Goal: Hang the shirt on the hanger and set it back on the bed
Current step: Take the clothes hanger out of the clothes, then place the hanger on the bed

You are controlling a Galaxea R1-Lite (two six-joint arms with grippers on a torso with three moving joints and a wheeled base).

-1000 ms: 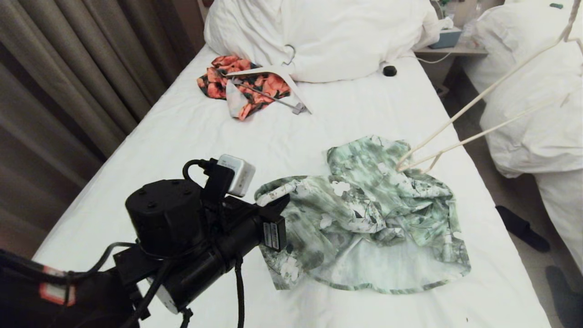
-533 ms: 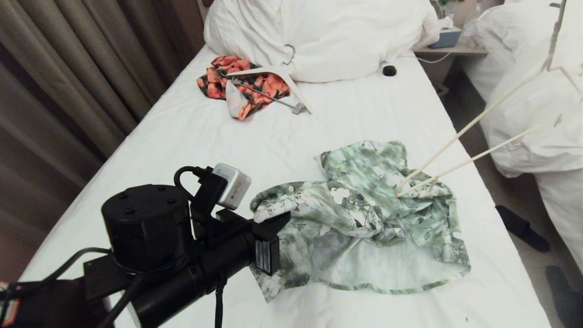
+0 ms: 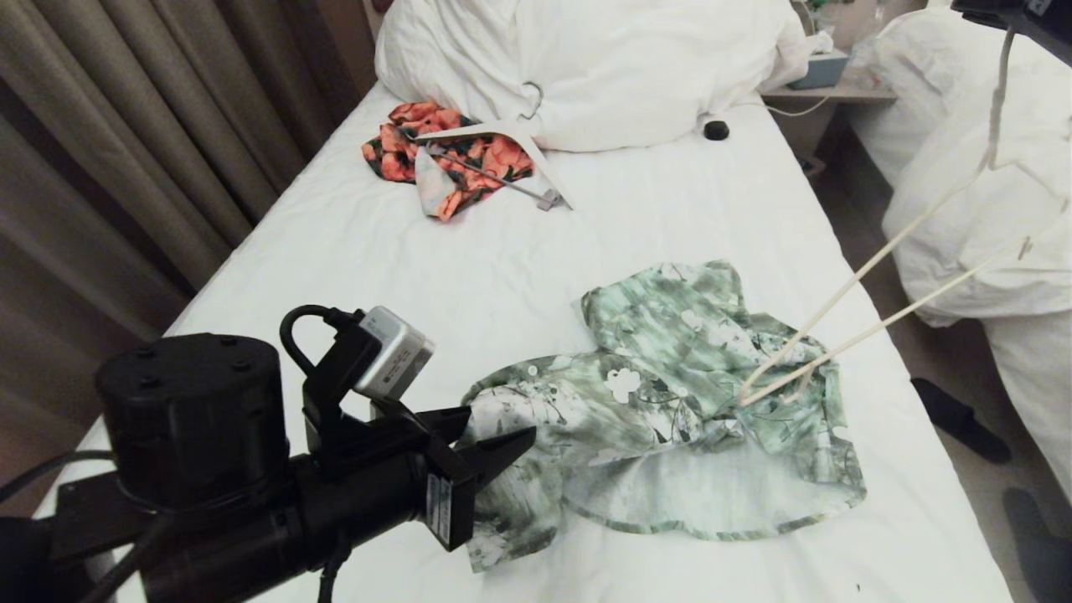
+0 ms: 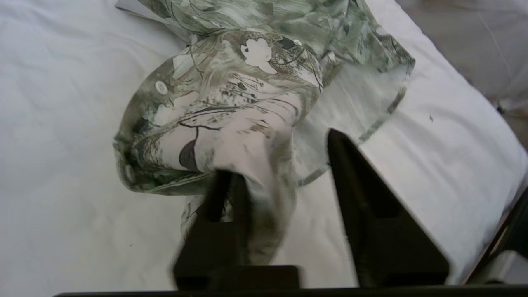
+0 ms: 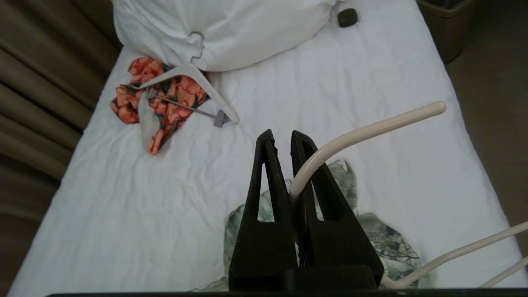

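The green-and-white shirt (image 3: pixel 670 419) lies crumpled on the bed (image 3: pixel 502 251), near the right edge. My left gripper (image 3: pixel 500 421) is low at the shirt's near-left corner. It is open at the shirt's buttoned front edge (image 4: pixel 231 103), which is bunched over one finger and pulled out towards me. My right gripper (image 3: pixel 1013 17) is high at the far right, shut on the hook of the cream hanger (image 5: pixel 363 132). The hanger (image 3: pixel 871 275) slants down and one shoulder tip touches the shirt's upper right part. Whether that tip is under the cloth I cannot tell.
An orange floral garment (image 3: pixel 452 159) with a thick white hanger (image 3: pixel 502 134) lies by the pillows (image 3: pixel 628 67). A small black object (image 3: pixel 716 130) sits near them. Curtains (image 3: pixel 126 167) line the left side. A second bed (image 3: pixel 988 209) stands right, with dark slippers (image 3: pixel 963 419) on the floor between.
My left gripper has drawn back towards me, dragging the shirt's front edge and stretching the cloth. The hanger's tip has slid nearer along the shirt, and my right gripper has entered view.
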